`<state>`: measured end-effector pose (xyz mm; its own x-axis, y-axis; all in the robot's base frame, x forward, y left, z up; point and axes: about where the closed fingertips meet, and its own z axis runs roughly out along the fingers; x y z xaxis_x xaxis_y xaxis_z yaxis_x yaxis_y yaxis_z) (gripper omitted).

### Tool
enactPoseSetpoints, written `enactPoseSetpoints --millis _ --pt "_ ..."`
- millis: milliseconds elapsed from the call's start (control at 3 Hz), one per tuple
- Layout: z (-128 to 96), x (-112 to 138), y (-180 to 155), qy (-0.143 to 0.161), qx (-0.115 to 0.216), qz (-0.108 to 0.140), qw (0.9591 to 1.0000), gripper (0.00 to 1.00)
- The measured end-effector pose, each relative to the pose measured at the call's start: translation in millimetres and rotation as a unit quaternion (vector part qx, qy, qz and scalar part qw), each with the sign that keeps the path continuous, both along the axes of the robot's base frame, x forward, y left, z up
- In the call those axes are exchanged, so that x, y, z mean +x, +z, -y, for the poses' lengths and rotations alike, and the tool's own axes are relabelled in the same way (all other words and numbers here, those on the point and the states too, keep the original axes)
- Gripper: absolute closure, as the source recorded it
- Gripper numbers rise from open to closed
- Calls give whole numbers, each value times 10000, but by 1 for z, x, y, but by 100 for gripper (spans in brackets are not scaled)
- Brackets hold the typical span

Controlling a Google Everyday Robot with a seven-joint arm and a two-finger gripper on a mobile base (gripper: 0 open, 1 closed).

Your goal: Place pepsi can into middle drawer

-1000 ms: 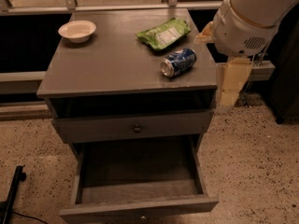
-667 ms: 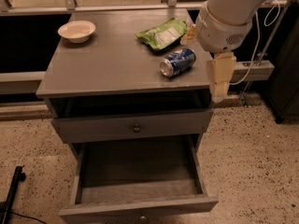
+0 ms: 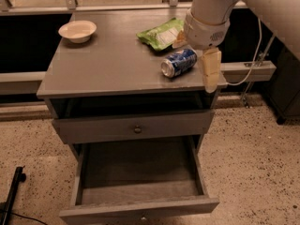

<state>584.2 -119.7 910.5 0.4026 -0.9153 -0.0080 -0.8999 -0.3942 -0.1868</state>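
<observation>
The pepsi can (image 3: 179, 62), blue with white markings, lies on its side on the grey cabinet top (image 3: 108, 64), near the right front edge. My gripper (image 3: 211, 71) hangs from the white wrist just right of the can, at the cabinet's right front corner, close beside the can; I cannot tell whether it touches. The middle drawer (image 3: 140, 170) is pulled open below, a deep grey box with nothing on its floor.
A green crinkled snack bag (image 3: 161, 33) lies behind the can. A white bowl (image 3: 78, 30) sits at the top's back left. A closed drawer front with a dark knob (image 3: 137, 129) sits above the open drawer. A black bar (image 3: 13, 191) lies on the speckled floor at the left.
My arm and gripper have moved left, from off the cabinet's right side to right beside the can. The can, bag, bowl and drawers have not moved.
</observation>
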Motion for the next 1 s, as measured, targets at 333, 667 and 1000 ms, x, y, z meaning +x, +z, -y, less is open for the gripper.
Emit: enactPoseSetpoints --millis 333,667,1000 --pt "-1 31 -5 32 109 -102 9999 0" --pt "-1 66 -2 94 635 -5 9979 0" --pt "-7 83 0 189 866 59 9960 0"
